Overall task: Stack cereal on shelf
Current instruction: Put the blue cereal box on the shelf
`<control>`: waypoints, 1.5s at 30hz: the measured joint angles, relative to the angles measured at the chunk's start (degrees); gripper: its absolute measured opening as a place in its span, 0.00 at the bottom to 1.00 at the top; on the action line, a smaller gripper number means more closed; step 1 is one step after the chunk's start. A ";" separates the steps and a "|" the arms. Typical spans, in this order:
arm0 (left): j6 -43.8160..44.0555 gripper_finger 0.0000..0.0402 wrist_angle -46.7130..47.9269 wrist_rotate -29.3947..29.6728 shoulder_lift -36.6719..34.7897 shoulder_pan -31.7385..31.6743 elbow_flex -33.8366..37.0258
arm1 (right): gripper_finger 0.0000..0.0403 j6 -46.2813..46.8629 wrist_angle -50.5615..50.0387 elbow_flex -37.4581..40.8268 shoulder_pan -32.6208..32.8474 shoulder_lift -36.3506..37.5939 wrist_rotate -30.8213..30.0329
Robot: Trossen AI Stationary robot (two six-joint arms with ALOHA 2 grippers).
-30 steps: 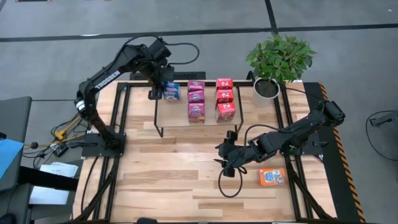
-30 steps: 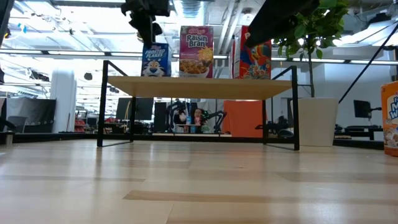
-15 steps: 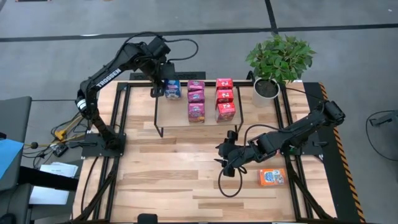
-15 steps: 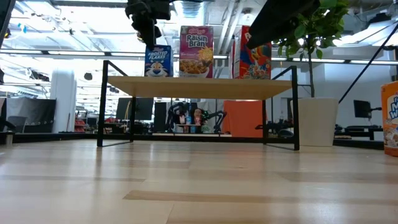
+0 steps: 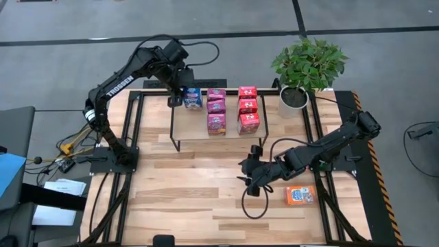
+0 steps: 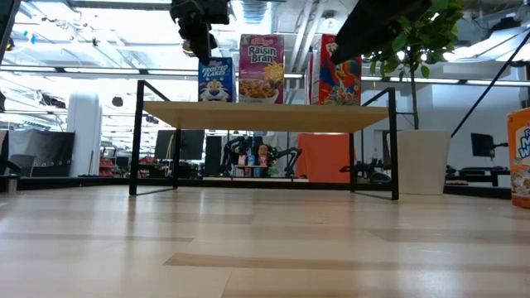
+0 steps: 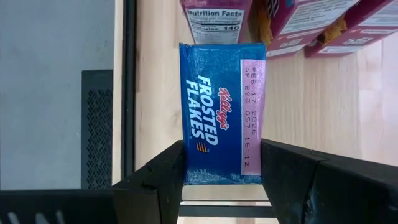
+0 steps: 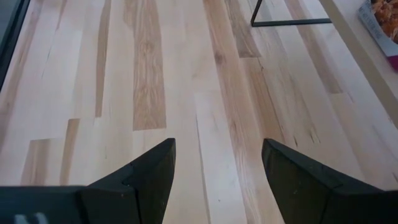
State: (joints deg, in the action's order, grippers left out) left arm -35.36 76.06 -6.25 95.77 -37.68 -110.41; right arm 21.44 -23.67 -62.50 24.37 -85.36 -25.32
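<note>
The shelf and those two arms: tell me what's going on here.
The left gripper holds a blue Frosted Flakes box on the shelf, beside the pink boxes and red boxes already lined up there. The right gripper hangs open and empty over the table. One orange-and-blue box lies on the table near the right arm, not yet shelved.

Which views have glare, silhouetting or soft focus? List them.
Low view: bright ceiling lights behind turn the left gripper and shelf frame into dark silhouettes. Left wrist view: the Frosted Flakes box is sharp, with slight sheen. Right wrist view: the near fingers look soft. High view: even light.
</note>
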 joint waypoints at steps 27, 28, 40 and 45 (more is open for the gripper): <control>-0.64 0.47 -0.18 3.01 2.59 -1.02 -0.06 | 0.66 0.19 -0.33 0.02 -0.01 0.00 0.39; -0.80 0.48 -0.11 3.05 2.63 -0.97 -0.01 | 0.66 0.18 -0.31 0.02 -0.01 0.00 0.39; -0.54 0.63 1.91 6.38 2.82 -0.71 0.11 | 0.66 0.16 -0.31 0.02 -0.01 0.00 0.39; 0.59 0.71 3.47 11.35 2.78 -0.58 0.11 | 0.66 0.14 -0.31 0.02 -0.01 0.00 0.39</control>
State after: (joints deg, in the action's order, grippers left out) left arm -34.77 79.53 5.10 98.54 -38.26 -110.30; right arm 21.58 -23.99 -62.48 24.36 -85.36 -24.93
